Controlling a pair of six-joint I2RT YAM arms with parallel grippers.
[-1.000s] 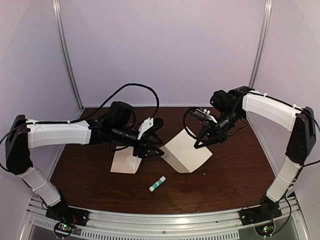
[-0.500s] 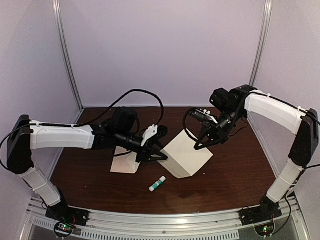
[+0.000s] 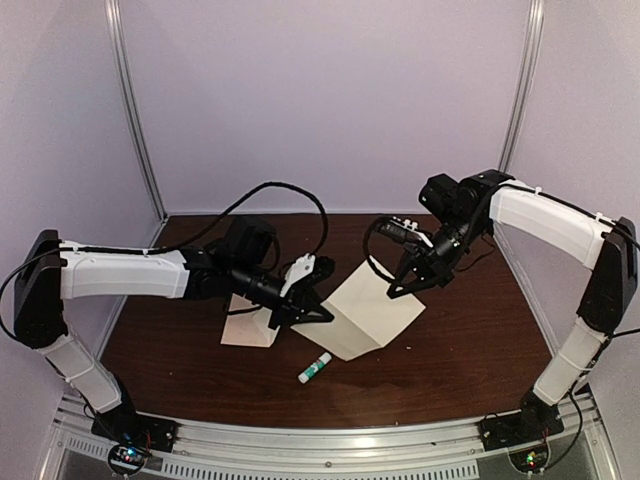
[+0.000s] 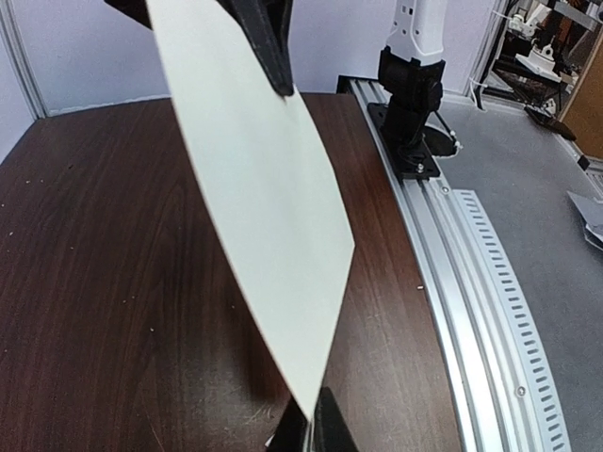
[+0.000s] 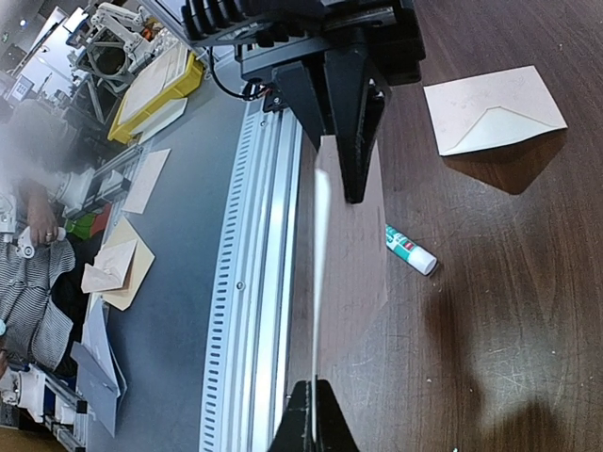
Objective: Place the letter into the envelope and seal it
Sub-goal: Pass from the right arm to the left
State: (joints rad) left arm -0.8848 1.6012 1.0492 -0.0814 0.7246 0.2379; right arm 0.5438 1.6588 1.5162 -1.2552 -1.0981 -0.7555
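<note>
I'm holding the letter (image 3: pixel 372 318) above the worktop (image 3: pixel 450 360), left fingers (image 3: pixel 316 312) pinched on one corner and right fingers (image 3: pixel 400 284) clamped on the opposite edge. The envelope (image 3: pixel 243 328) lies flat nearby. If my arms drift apart, I expect the letter to tear or slip free.

White arm shells (image 3: pixel 120 272); black joints (image 3: pixel 35 295), cables (image 3: pixel 290 187), fingers (image 4: pixel 325 426)

Letter (image 3: pixel 370 312) mid-table (image 3: pixel 460 350), raised off surface, spanning both grippers: left gripper (image 3: pixel 325 316) at its left corner, right gripper (image 3: pixel 392 293) at its far edge. Envelope (image 3: pixel 245 328) flat on table, left of letter, partly under left arm. Glue stick (image 3: pixel 315 367) on table, nearer than letter, right of envelope.
</note>
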